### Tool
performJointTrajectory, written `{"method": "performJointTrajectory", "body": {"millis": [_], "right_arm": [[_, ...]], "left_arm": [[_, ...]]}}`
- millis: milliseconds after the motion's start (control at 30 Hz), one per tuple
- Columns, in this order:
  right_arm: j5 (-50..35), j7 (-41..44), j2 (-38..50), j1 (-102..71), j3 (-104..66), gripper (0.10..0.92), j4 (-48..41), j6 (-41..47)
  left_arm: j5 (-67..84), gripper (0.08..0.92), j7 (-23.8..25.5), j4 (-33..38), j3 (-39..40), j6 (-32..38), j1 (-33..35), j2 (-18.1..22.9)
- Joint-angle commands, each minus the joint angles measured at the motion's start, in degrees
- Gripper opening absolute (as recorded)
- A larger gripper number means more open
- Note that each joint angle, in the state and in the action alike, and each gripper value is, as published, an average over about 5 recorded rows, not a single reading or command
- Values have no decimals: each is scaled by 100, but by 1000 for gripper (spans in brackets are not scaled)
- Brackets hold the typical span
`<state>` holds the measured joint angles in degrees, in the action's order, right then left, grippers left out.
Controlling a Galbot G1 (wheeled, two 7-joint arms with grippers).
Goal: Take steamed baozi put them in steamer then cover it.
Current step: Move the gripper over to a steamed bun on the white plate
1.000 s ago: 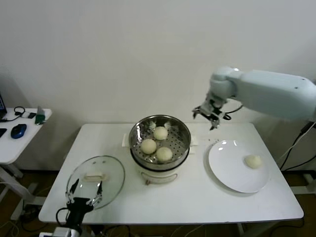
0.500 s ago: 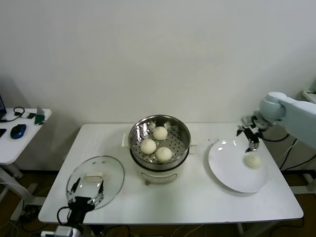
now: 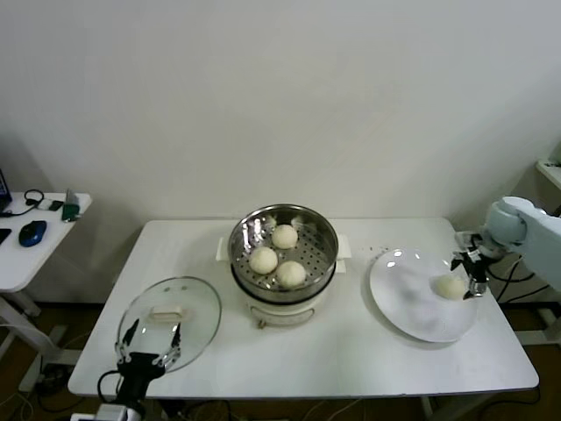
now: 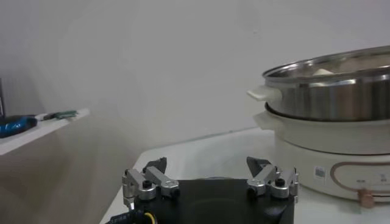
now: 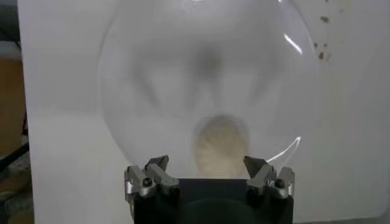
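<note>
The steel steamer [image 3: 283, 254] stands mid-table on its white base and holds three cream baozi [image 3: 279, 257]. A fourth baozi [image 3: 450, 287] lies on the white plate [image 3: 412, 303] at the right. My right gripper [image 3: 472, 270] is open, just right of that baozi and above the plate's right edge; in the right wrist view the baozi [image 5: 221, 145] sits between the spread fingers [image 5: 206, 163]. My left gripper [image 3: 151, 342] is open, parked low at the front left over the glass lid [image 3: 171, 320]. In the left wrist view the steamer [image 4: 332, 91] shows past my left gripper [image 4: 207, 163].
A side table [image 3: 35, 237] at the far left holds a blue mouse [image 3: 33, 232] and small items. Cables hang past the table's right edge near my right arm. The table's front edge runs just below the lid and plate.
My right arm has swung from beside the steamer out to the right and come down beside the baozi on the plate. The left arm has not moved.
</note>
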<state>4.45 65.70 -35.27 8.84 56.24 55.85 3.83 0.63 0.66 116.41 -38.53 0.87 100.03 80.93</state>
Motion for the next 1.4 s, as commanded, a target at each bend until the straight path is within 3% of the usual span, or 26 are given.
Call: {"method": "performJointTrajectory", "body": {"millis": [33, 700, 1400], "right_arm": [[643, 87, -456, -669, -1054, 823, -1016, -354], [1405, 47, -1407, -675, -1333, 823, -2120, -912], [1730, 51, -1607, -779, -1555, 808, -2455, -1084]], "left_arm": [[-46, 823, -20, -19, 8, -42, -10, 2], [-129, 823, -23, -81, 22, -80, -54, 18], [-144, 823, -25, -85, 14, -72, -38, 32]]}}
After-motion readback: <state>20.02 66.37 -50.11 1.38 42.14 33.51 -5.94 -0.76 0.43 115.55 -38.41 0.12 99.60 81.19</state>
